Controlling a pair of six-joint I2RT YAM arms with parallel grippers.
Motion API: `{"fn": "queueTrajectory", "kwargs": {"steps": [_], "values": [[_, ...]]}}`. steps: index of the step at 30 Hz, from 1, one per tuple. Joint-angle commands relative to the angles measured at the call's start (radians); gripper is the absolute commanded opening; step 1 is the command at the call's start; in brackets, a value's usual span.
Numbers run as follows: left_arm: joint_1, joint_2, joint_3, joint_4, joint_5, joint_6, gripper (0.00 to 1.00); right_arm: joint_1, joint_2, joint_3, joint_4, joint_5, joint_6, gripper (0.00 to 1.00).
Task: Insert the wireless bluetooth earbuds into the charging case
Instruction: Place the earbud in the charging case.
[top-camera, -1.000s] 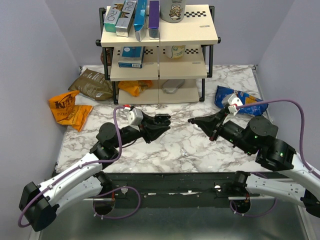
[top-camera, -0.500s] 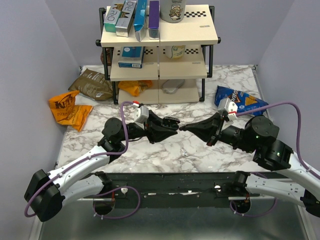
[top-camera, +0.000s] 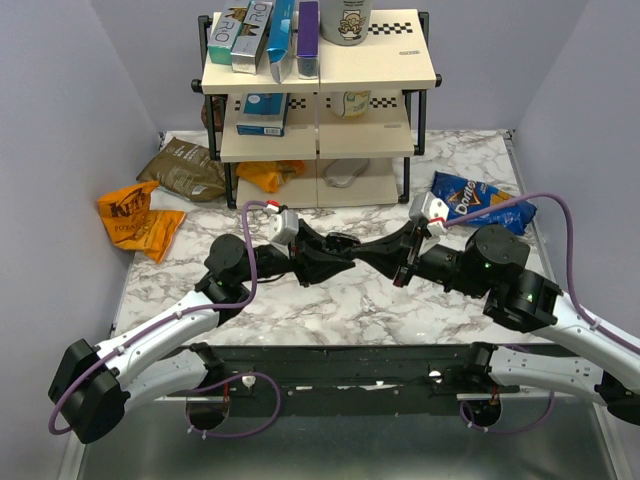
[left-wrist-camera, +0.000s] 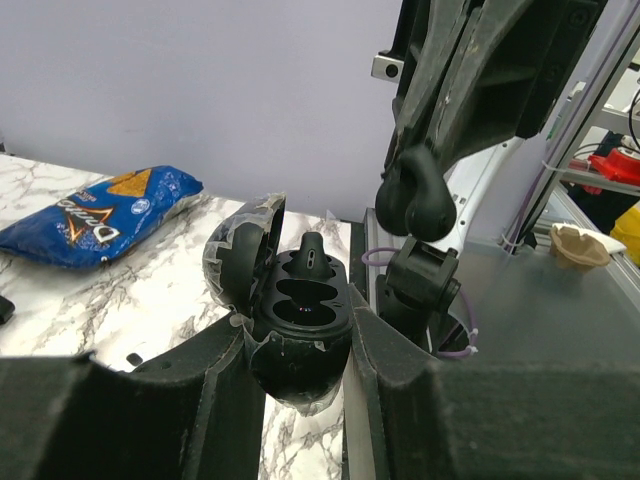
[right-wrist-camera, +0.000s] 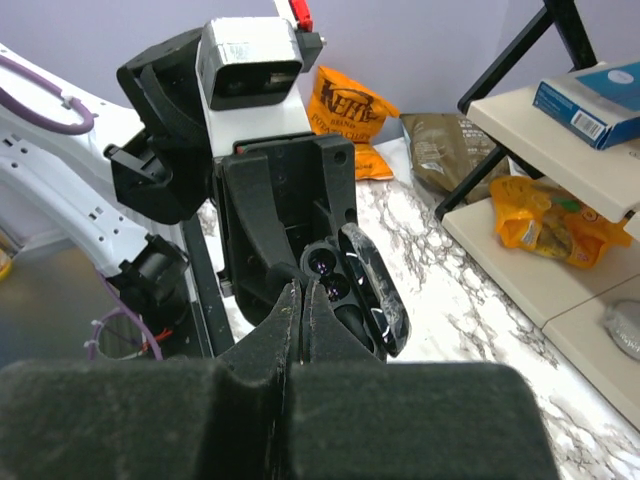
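Observation:
My left gripper (top-camera: 335, 252) is shut on the charging case (top-camera: 338, 246), a glossy black oval, and holds it above the marble table with its lid open. In the left wrist view the case (left-wrist-camera: 300, 300) sits between my fingers (left-wrist-camera: 200, 380). One black earbud (left-wrist-camera: 312, 255) stands in its far slot and the near slot is empty. My right gripper (top-camera: 365, 252) is shut, with its tips just right of the case. A rounded black lump at those tips looks like the other earbud (left-wrist-camera: 412, 198). In the right wrist view my shut tips (right-wrist-camera: 301, 292) point at the open case (right-wrist-camera: 345, 285).
A three-tier shelf rack (top-camera: 320, 110) with boxes stands at the back. A blue chip bag (top-camera: 480, 200) lies at the right. An orange bag (top-camera: 135, 215) and a brown bag (top-camera: 185, 170) lie at the left. Another orange bag (top-camera: 268, 175) lies on the rack's bottom shelf.
Both grippers have moved toward each other over the table's middle. The left carried the case to the right. The right moved left until its tips reached the case.

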Motion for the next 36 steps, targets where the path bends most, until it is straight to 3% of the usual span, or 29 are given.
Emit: {"fn": "queueTrajectory", "kwargs": {"steps": [1, 36], "values": [[0.003, -0.011, 0.024, 0.005, -0.012, -0.011, 0.0, 0.01, 0.019, 0.002, 0.062, 0.029, -0.014, 0.01], [-0.001, -0.037, 0.005, 0.013, -0.03, -0.016, 0.0, 0.019, 0.102, -0.028, 0.076, 0.09, -0.063, 0.01]]}}
